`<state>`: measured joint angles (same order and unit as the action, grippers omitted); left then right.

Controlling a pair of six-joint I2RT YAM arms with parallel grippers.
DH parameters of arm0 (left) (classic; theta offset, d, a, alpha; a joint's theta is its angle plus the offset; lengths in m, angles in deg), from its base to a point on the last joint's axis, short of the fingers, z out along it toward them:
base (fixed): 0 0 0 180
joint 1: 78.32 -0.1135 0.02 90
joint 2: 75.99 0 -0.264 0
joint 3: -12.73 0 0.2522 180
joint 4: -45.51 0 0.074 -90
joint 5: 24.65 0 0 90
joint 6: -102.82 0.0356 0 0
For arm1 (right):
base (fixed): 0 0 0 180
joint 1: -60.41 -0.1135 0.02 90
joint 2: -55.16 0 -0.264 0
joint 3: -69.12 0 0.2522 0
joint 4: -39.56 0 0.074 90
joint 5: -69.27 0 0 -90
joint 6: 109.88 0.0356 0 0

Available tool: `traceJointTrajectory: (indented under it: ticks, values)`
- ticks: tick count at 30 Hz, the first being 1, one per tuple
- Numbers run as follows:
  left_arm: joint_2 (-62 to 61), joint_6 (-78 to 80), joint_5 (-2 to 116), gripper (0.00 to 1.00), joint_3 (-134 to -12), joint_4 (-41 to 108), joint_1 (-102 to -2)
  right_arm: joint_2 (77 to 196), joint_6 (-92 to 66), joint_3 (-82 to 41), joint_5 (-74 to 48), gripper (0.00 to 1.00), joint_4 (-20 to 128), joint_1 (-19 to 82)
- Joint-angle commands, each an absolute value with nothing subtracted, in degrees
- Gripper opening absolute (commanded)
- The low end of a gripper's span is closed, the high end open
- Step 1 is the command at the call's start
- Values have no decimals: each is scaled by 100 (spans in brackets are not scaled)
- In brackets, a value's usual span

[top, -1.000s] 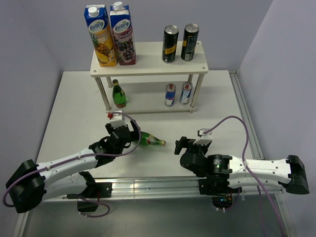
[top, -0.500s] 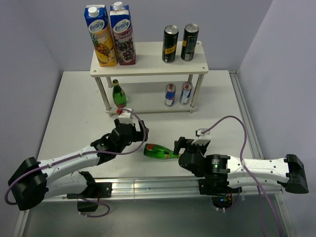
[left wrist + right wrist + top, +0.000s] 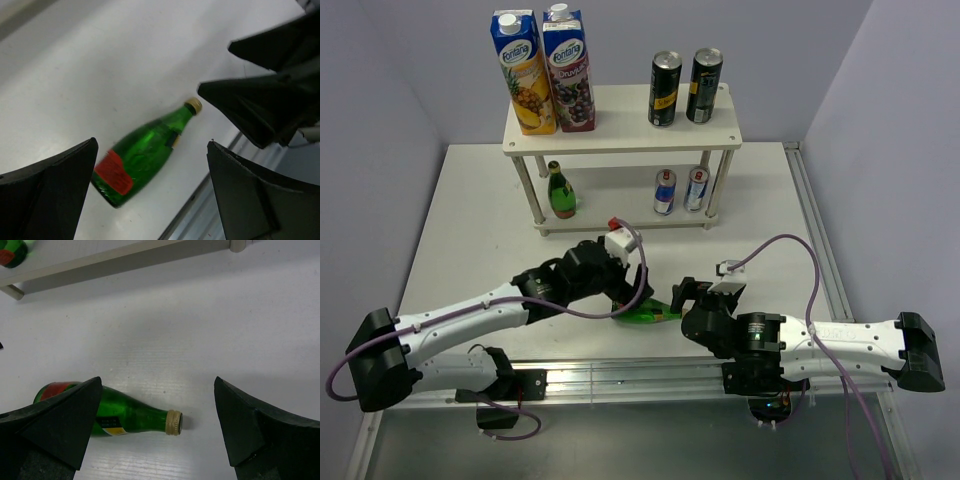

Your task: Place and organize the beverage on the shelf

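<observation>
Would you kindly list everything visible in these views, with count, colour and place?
juice cartons: 2, blue-topped, top tier, left
dark cans: 2, black-and-yellow, top tier, right
slim cans: 2, silver-blue, lower tier, right
upright bottle: 1, green with gold top, lower tier, left
lying bottle: 1, green with red label, on its side on the table between the grippers
shelf: 1, white, two tiers, far middle of table
table: 1, white
left gripper: 1, black, open over lying bottle
right gripper: 1, black, open near its cap end
</observation>
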<state>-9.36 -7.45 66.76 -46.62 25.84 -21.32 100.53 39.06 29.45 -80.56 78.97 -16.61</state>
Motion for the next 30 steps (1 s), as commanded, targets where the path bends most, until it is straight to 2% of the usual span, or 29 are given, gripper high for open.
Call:
traceJointTrajectory:
  ticks: [1,8,15,21,26,30]
  values:
    - [-736,-528,6717,98,-4990,2007,-1724,9955,4006,2961,-8164,100,7688,-1703]
    - [56,-651,7131,97,-4999,1787,-1275,9806,4076,3040,-8181,100,7723,-1702]
    - [1345,-406,8194,95,-5227,1839,-1257,9673,4024,3128,-8155,100,7617,-1694]
    - [1849,-160,8416,93,-5535,1874,-1266,9639,4050,3137,-8155,100,7653,-1702]
    - [1508,-281,8574,93,-5755,1752,-1249,9621,4050,3146,-8146,100,7644,-1694]
    - [339,-510,8442,95,-5658,1848,-1249,9656,4041,3128,-8164,100,7644,-1694]
